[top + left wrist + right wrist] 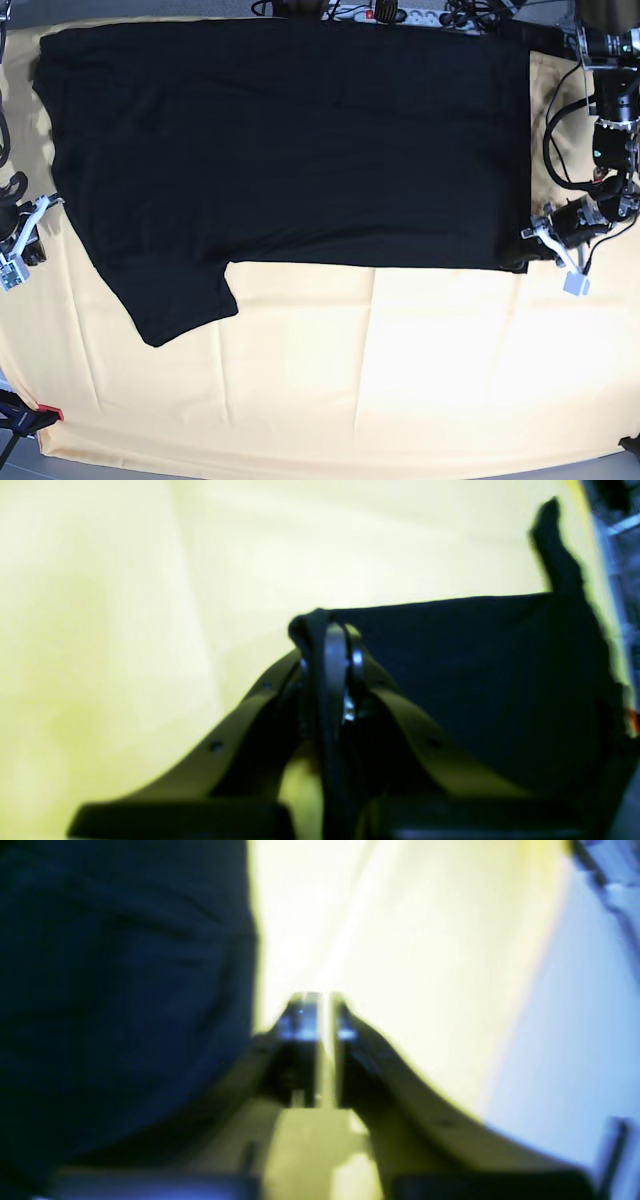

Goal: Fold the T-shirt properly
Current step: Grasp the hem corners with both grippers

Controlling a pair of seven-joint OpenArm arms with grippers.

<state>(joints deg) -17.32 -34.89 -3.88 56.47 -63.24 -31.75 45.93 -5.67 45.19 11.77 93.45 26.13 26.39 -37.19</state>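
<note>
The black T-shirt (290, 140) lies spread flat, plain side up, over the far half of the cream-yellow table cloth (400, 370). One sleeve (170, 310) points toward the near left. In the base view my left gripper (522, 255) sits at the shirt's near right corner. The left wrist view shows my left gripper (340, 635) shut on a pinched fold of the T-shirt (475, 680). My right gripper (48, 205) hovers beside the shirt's left edge. Up close, my right gripper (322, 1010) shows a narrow gap holding nothing, with the T-shirt (115, 990) to its left.
A power strip and cables (400, 12) run along the far table edge. More cables (590, 150) hang by the arm on the right. A red clamp (45, 412) holds the table cloth at the near left corner.
</note>
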